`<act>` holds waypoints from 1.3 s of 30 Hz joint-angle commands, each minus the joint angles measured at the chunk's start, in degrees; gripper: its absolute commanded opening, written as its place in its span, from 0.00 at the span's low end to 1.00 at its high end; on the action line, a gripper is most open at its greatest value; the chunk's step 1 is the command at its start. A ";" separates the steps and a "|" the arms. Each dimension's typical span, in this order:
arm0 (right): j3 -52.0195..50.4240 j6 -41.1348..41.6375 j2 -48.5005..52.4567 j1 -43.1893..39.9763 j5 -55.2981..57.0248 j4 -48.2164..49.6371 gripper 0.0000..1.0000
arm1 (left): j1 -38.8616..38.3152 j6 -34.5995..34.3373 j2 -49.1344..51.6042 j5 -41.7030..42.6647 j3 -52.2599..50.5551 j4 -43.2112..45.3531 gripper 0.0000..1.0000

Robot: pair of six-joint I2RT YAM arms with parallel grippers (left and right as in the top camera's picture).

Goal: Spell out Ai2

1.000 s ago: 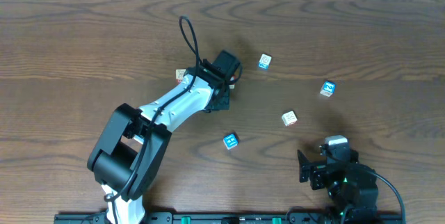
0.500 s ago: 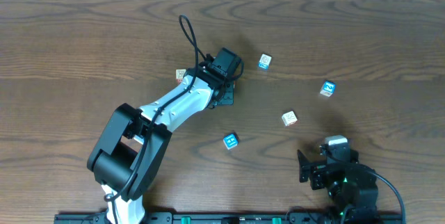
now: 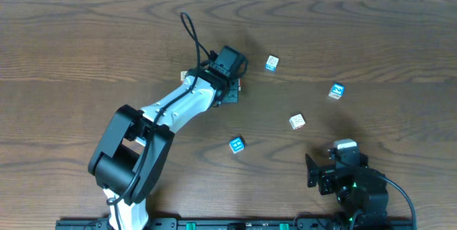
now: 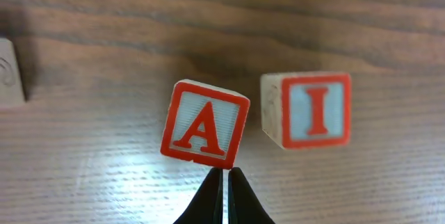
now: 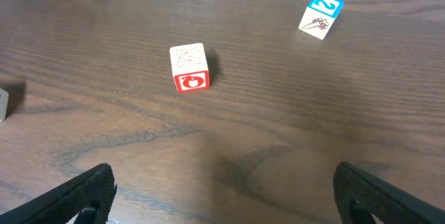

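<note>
In the left wrist view a red "A" block (image 4: pixel 205 123) sits slightly tilted on the table, with a red "I" block (image 4: pixel 306 109) just to its right and a small gap between them. My left gripper (image 4: pixel 226 177) is shut and empty, its tips touching the near edge of the "A" block. In the overhead view the left gripper (image 3: pixel 230 87) covers both blocks. A blue "2" block (image 3: pixel 337 91) lies at the right and also shows in the right wrist view (image 5: pixel 320 14). My right gripper (image 5: pixel 222 196) is open and empty over bare table near the front edge (image 3: pixel 335 174).
A cream block with a red face (image 3: pixel 297 121) lies mid-right and shows in the right wrist view (image 5: pixel 188 67). A blue block (image 3: pixel 272 63) lies farther back, another blue block (image 3: pixel 236 144) is nearer the front, and a pale block (image 3: pixel 185 76) lies left of the left gripper (image 4: pixel 7 71).
My left gripper has moved a little toward the far side of the table, staying shut. The right arm and the loose blocks have not moved.
</note>
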 commanded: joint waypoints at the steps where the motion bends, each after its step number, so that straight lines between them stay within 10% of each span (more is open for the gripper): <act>1: -0.52 -0.04 -0.35 -0.33 -0.24 0.04 0.99 | 0.87 1.09 0.98 -1.20 -0.07 0.26 0.06; 13: -0.52 -0.04 -0.35 -0.33 -0.24 0.04 0.99 | 0.72 3.65 -1.16 2.75 0.04 -3.34 0.06; 21: -0.52 -0.04 -0.35 -0.33 -0.24 0.02 0.99 | 1.55 6.62 -11.17 -11.80 0.04 -0.52 0.06; 39: -0.52 -0.04 -0.35 -0.33 -0.24 0.04 0.99 | 5.84 9.55 1.55 -2.91 0.04 6.56 0.06</act>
